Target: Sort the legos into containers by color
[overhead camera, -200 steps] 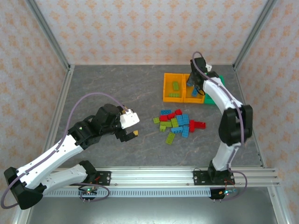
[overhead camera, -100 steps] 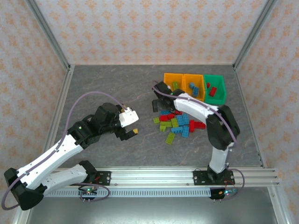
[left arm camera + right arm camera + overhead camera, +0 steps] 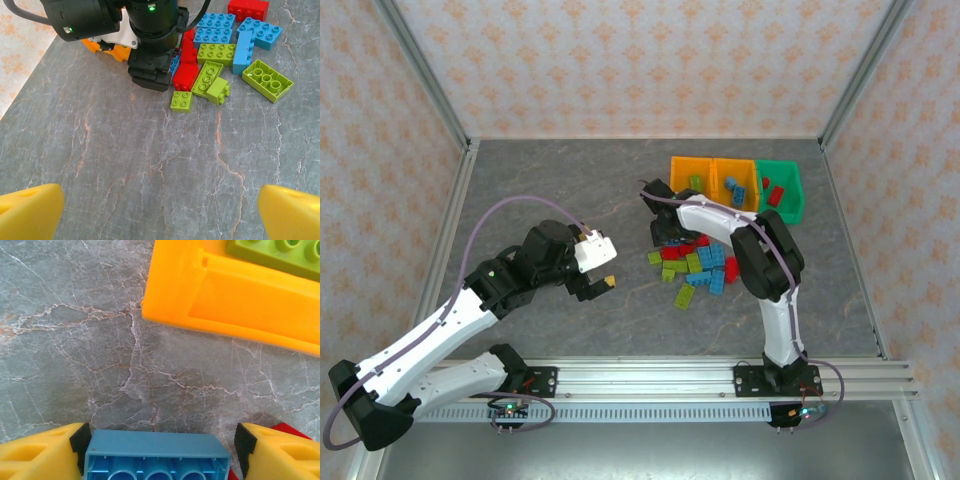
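Grey tabletop, legos, patterned walls.

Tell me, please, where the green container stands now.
In the top view, the green container stands at the far right of the table, at the right end of the row of three, directly beside an orange container.

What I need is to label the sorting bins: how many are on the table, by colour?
Orange bins: 2
Green bin: 1
Total: 3
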Available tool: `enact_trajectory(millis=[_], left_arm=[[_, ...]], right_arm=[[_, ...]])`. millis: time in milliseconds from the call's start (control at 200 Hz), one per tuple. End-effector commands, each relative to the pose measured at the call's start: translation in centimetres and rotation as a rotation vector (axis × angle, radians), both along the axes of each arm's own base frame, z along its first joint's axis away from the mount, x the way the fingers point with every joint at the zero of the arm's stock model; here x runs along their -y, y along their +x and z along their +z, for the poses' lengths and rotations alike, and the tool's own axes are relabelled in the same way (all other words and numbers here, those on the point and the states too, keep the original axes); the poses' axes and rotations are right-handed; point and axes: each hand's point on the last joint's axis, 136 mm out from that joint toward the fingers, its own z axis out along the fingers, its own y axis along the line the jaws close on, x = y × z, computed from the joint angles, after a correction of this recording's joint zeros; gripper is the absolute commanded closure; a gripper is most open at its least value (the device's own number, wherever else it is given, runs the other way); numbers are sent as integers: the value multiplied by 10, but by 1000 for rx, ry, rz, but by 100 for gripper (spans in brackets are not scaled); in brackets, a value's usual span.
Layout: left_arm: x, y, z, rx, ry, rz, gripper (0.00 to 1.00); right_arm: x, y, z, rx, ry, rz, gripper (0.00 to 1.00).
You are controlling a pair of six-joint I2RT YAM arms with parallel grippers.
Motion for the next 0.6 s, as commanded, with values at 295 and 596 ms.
enact_trajectory(millis=[295, 596], left_arm=[[1, 1, 6, 12, -28, 6, 0], [0, 2, 7, 20, -28, 10, 0]], right_arm=[[-9, -23, -17, -104, 123, -106, 26], [-7, -9, 35, 62, 192, -127, 48]])
